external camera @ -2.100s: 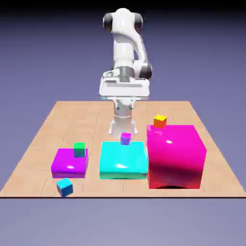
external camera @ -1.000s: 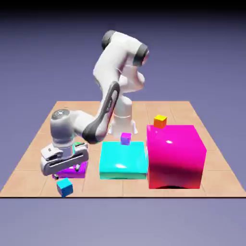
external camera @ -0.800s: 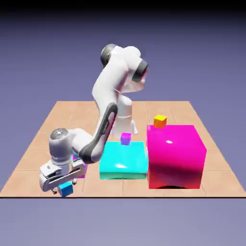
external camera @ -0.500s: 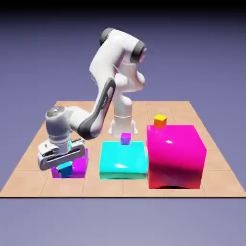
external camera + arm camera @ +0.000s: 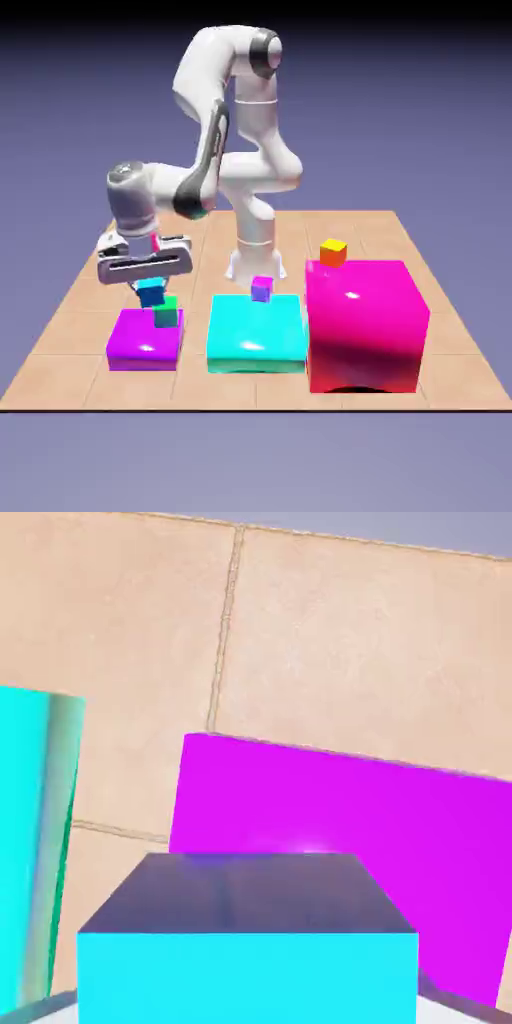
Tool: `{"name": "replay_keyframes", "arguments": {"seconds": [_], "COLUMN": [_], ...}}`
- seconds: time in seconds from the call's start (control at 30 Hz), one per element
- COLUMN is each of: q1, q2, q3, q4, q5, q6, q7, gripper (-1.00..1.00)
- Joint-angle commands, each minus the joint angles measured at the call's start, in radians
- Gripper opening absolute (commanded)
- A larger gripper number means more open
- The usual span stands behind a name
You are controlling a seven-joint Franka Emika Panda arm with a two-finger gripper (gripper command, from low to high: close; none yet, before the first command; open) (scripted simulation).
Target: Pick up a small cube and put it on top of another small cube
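Where tan tiled table (image 5: 400,232) meets violet backdrop (image 5: 420,110), gripper (image 5: 150,290) aloft

The small blue cube (image 5: 151,293) shows a cyan-tinted face; the green cube (image 5: 166,313) sits on a magenta-purple block (image 5: 146,340). Beside it are a cyan block (image 5: 256,332) carrying a tiny purple cube (image 5: 262,289), a pink block (image 5: 366,325), an orange cube (image 5: 333,252), perhaps yellow-topped, and a tan tiled table (image 5: 90,270).

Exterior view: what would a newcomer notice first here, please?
The white arm bends down at the view's left, its jaws holding a tiny blue cube just above a tiny green cube on the purple block. The big magenta block on the right stands tallest.
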Motion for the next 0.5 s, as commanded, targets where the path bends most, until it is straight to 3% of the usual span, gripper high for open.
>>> {"name": "replay_keyframes", "arguments": {"seconds": [0.0, 0.17, 0.37, 0.4, 0.47], "q1": [-0.014, -0.061, -0.057, -0.057, -0.058], "q2": [-0.036, -0.159, 0.028, 0.028, -0.006], "q3": [0.009, 0.039, 0.022, 0.022, 0.025], "q4": [-0.023, -0.101, -0.161, -0.161, -0.150], "q5": [-0.034, -0.139, -0.060, -0.060, -0.075], "q6": [-0.004, -0.020, 0.216, 0.216, 0.172], "q7": [0.044, 0.186, 0.121, 0.121, 0.133], "gripper": [-1.00, -1.00, -1.00, 1.00, 1.00]}}
